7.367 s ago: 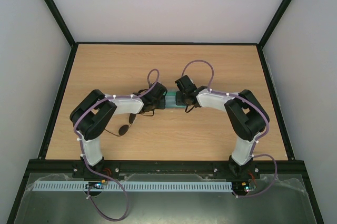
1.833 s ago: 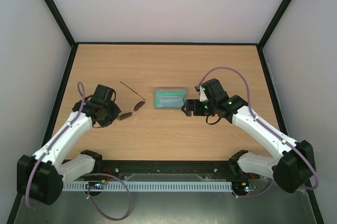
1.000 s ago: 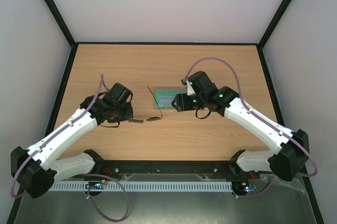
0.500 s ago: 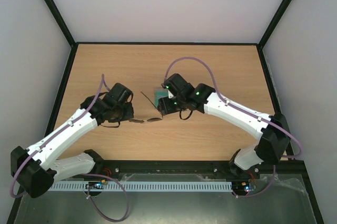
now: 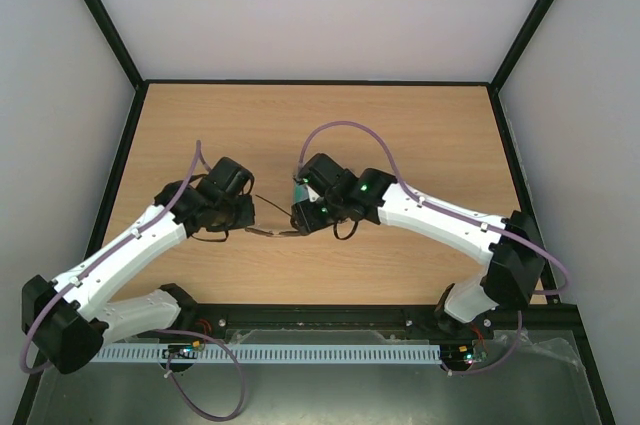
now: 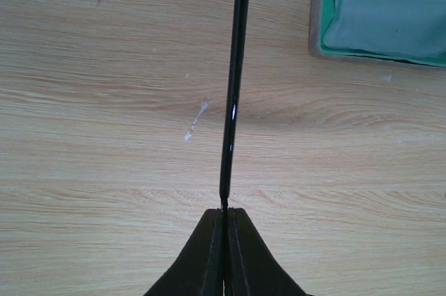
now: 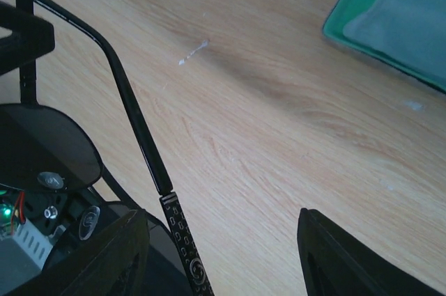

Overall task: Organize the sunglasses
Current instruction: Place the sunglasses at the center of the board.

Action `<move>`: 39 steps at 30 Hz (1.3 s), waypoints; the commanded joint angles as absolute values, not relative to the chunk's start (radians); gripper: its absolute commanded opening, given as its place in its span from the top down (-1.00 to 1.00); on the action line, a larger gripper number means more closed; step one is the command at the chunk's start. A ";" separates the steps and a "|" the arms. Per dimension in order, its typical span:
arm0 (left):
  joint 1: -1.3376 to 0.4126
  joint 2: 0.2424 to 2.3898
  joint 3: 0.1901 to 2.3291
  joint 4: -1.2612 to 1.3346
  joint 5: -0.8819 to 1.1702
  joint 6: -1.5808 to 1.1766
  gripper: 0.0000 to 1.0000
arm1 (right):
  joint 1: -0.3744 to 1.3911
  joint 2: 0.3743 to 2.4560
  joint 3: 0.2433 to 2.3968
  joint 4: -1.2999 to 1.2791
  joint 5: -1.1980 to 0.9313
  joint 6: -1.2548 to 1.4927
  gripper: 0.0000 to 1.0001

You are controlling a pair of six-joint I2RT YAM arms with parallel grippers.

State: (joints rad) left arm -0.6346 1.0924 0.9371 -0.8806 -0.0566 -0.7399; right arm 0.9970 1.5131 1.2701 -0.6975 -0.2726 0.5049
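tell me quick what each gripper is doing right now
left gripper: closed on a temple arm of the sunglasses
right gripper: open, holding nothing

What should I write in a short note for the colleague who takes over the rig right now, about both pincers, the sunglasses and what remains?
Left pincer: shut on one temple arm of the sunglasses.
Right pincer: open, with the hinge end of the other temple arm in its gap, not gripped.
Sunglasses: between the two pincers, temple arms not folded, beside the case, not in it.
Case: open, with the cloth inside.
Done: the sunglasses are grasped.
Left: probably fold the temple arms, then put the sunglasses in the case.
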 commanded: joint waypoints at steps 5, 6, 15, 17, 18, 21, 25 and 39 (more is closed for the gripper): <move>-0.641 1.099 0.963 -0.869 -0.037 -0.702 0.96 | 1.013 1.478 1.209 -0.709 -0.304 0.468 -0.16; -0.641 1.098 0.963 -0.873 -0.039 -0.702 0.96 | 1.013 1.469 1.200 -0.711 -0.272 0.476 -0.18; -0.671 1.115 0.915 -0.820 -0.010 -0.697 0.96 | 1.013 1.430 1.173 -0.713 -0.129 0.533 -0.41; -0.688 1.123 0.901 -0.807 -0.011 -0.699 0.96 | 1.011 1.416 1.170 -0.725 -0.102 0.532 -0.45; -0.697 1.131 0.894 -0.800 -0.009 -0.699 0.96 | 1.010 1.403 1.164 -0.724 -0.096 0.533 -0.47; -0.720 1.151 0.872 -0.776 -0.012 -0.708 0.96 | 1.009 1.364 1.149 -0.712 -0.111 0.530 -0.50; -0.744 1.176 0.852 -0.741 -0.013 -0.719 0.96 | 1.008 1.318 1.102 -0.680 -0.145 0.531 -0.45; -0.791 1.246 0.862 -0.692 -0.014 -0.709 0.96 | 1.011 1.325 0.997 -0.596 -0.235 0.467 -0.11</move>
State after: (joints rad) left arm -0.7834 1.2388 0.8566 -0.7033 -0.0154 -0.7143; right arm 1.0039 1.3109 0.9989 -0.6331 -0.2226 0.4942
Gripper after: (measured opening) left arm 0.024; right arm 0.581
